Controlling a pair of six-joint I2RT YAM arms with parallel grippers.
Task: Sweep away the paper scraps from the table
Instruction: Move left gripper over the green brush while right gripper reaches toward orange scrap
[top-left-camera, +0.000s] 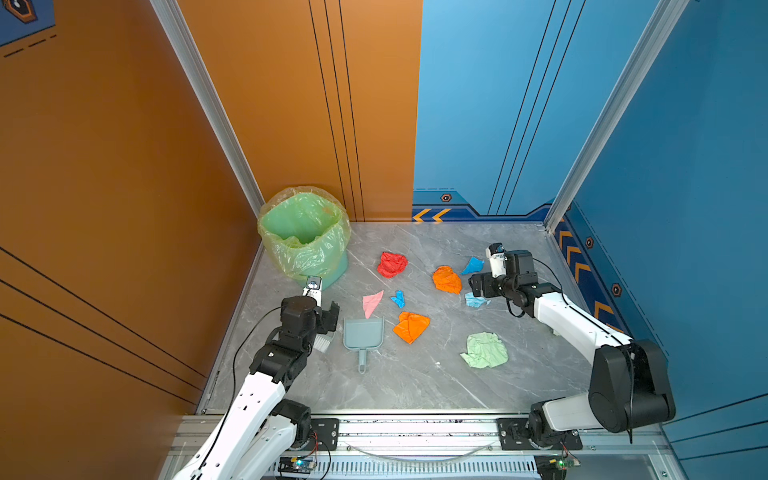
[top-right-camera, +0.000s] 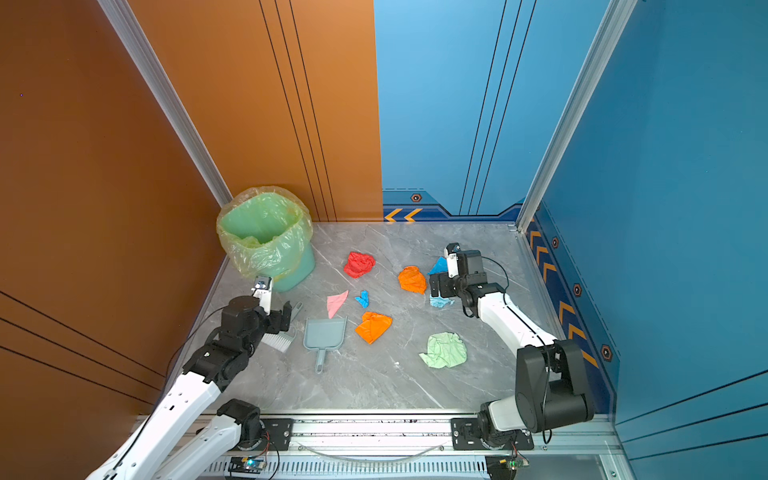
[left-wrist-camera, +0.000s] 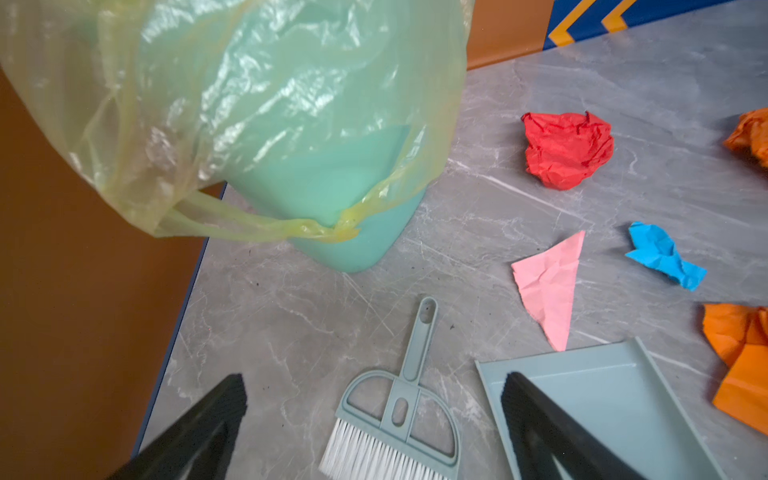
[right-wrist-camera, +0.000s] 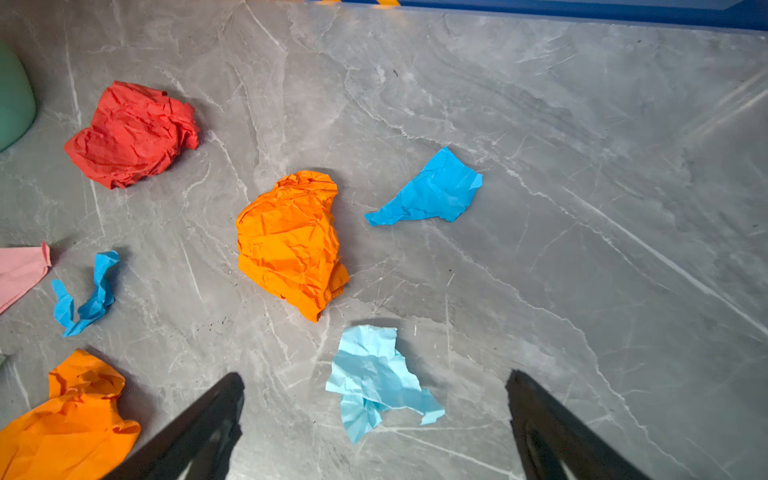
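Paper scraps (top-left-camera: 410, 326): I count eight, all loose on the tabletop (top-left-camera: 415, 386) between the arms; none in the dustpan (top-left-camera: 363, 332).
Step, as I judge it: tool pickup, sweeping not begun.
Left gripper (left-wrist-camera: 374, 388): jaws wide apart, empty, above the brush (left-wrist-camera: 399, 415).
Right gripper (right-wrist-camera: 376, 384): jaws wide apart, empty, above the light blue scrap (right-wrist-camera: 370, 374).
Next move: lower the left jaws squarely onto the brush's slim, flat-lying handle, then close.
Obscured: brush partly under the left gripper in both top views; pale fragment (top-left-camera: 555, 331) behind the right forearm, unidentifiable; bin (top-left-camera: 305, 237) interior unclear.
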